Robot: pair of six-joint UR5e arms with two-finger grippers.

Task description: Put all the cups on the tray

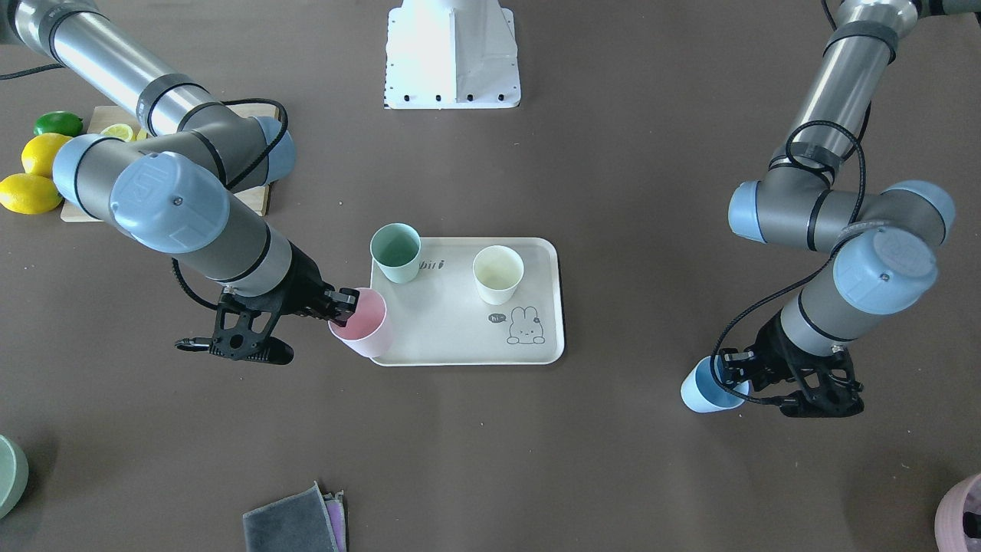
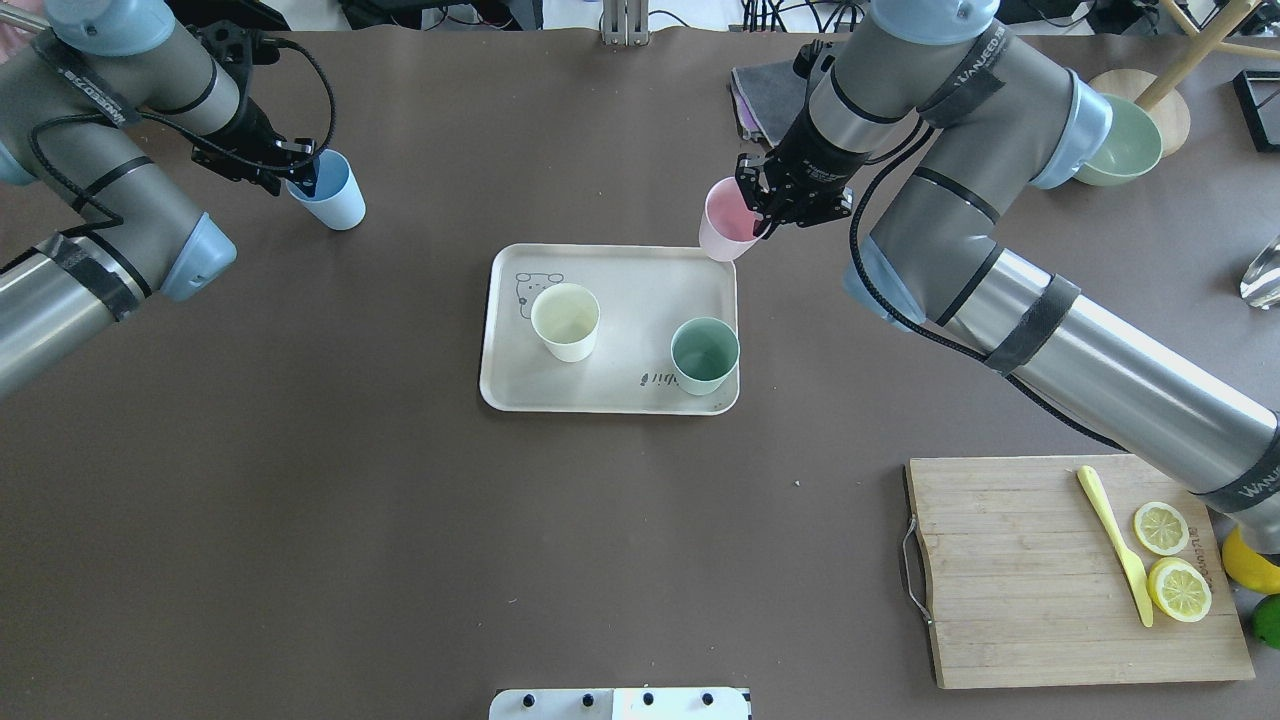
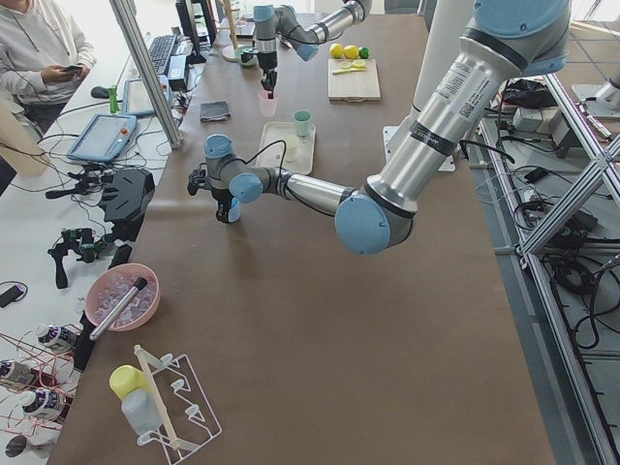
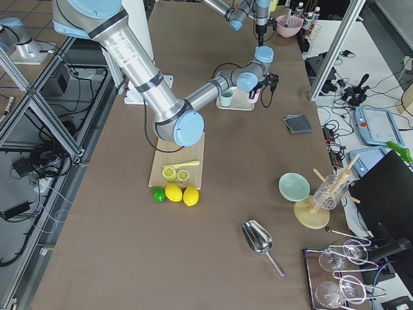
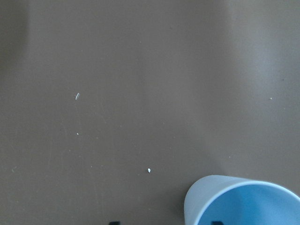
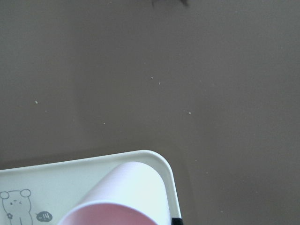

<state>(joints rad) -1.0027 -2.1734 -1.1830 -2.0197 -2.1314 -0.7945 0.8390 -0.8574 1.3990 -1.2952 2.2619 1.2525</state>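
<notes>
The beige tray [image 1: 460,341] [image 2: 620,390] lies mid-table. On it stand the mint green cup [image 1: 395,253] [image 2: 705,355] and the cream-white cup [image 1: 498,274] [image 2: 566,320]. My right gripper [image 1: 345,303] [image 2: 757,205] is shut on the rim of the pink cup [image 1: 364,328] [image 2: 725,228]. It holds the cup tilted over the tray's far corner, as the right wrist view shows [image 6: 122,197]. My left gripper [image 1: 732,376] [image 2: 305,175] is closing on the rim of the light blue cup [image 1: 703,392] [image 2: 337,198] [image 5: 243,201], off the tray to its left and tilted.
A wooden cutting board [image 2: 1020,570] with lemon slices [image 2: 1160,528] and a yellow knife [image 2: 1115,545] lies near right. Whole lemons [image 1: 31,192] lie beside it. A green bowl [image 2: 1125,150], folded cloths [image 1: 295,521] and a pink bowl [image 1: 962,514] sit along the far edge.
</notes>
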